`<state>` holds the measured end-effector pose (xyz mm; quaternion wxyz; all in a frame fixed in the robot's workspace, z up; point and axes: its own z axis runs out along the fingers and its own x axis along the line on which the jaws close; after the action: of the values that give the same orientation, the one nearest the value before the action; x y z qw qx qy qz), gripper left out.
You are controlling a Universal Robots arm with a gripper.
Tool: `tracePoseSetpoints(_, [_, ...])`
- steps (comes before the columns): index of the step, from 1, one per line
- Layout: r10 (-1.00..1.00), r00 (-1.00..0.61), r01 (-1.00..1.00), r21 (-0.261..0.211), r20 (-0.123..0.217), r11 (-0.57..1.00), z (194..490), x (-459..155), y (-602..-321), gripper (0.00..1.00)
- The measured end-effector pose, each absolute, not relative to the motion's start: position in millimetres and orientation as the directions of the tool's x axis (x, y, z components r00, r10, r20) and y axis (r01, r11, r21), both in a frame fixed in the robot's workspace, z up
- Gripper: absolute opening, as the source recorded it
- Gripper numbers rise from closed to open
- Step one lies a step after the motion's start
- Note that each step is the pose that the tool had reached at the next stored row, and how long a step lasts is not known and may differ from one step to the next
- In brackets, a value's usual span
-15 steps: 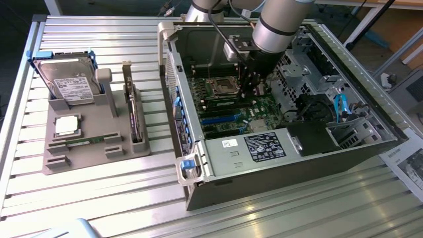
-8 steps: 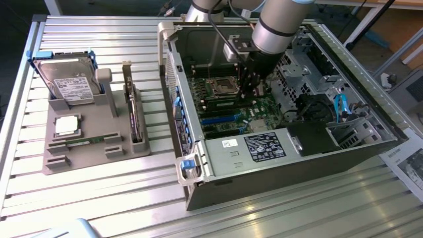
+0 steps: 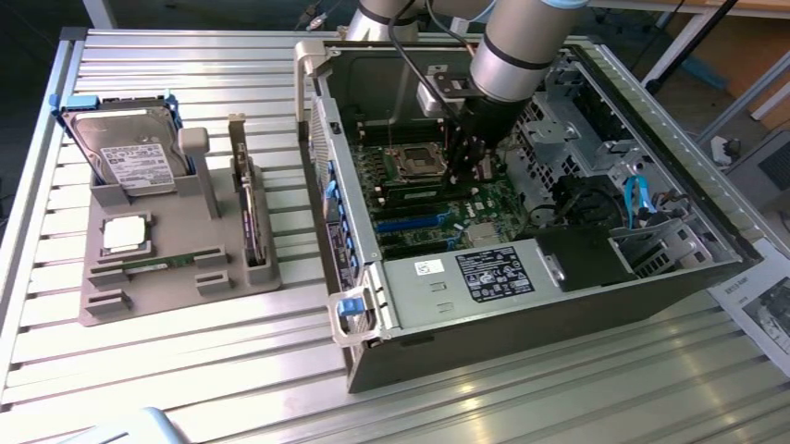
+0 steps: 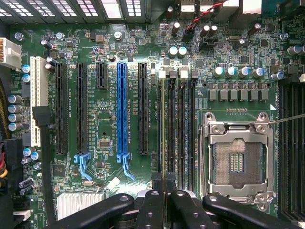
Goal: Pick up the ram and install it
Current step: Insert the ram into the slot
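Between my fingertips, the ram (image 4: 165, 138) shows edge-on as a thin green strip. My gripper (image 4: 165, 193) is shut on its top edge. The strip lines up with the first memory slot (image 4: 160, 119), beside the black expansion slot (image 4: 143, 107). I cannot tell whether it is seated in the slot or still just above it. In the exterior view my gripper (image 3: 471, 176) reaches straight down into the open computer case (image 3: 519, 305), next to the processor socket (image 3: 412, 164). A second, similar green ram strip (image 3: 148, 267) lies in the grey tray (image 3: 173, 301) on the exterior view's left.
The tray also holds a hard drive (image 3: 129, 153), a square silver processor chip (image 3: 126, 234) and an upright dark expansion card (image 3: 251, 217). Beside the memory slots sit the open processor socket (image 4: 237, 162) and a blue expansion slot (image 4: 122, 109). Case walls and a drive cage (image 3: 580, 139) hem in the arm.
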<state>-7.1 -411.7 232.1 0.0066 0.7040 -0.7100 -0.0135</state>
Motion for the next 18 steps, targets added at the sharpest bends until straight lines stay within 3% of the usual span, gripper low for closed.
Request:
tracePoseSetpoints(5, [-1.0,-0.009,-1.0,0.028,-0.01,0.008,232.1,-7.0,-411.7,0.13])
tracePoseSetpoints(8, [-1.0,-0.009,-1.0,0.028,-0.01,0.008,232.1,-7.0,-411.7,0.25])
tracePoseSetpoints(18, [-1.0,-0.009,-1.0,0.028,-0.01,0.008,234.6,-7.0,-411.7,0.25])
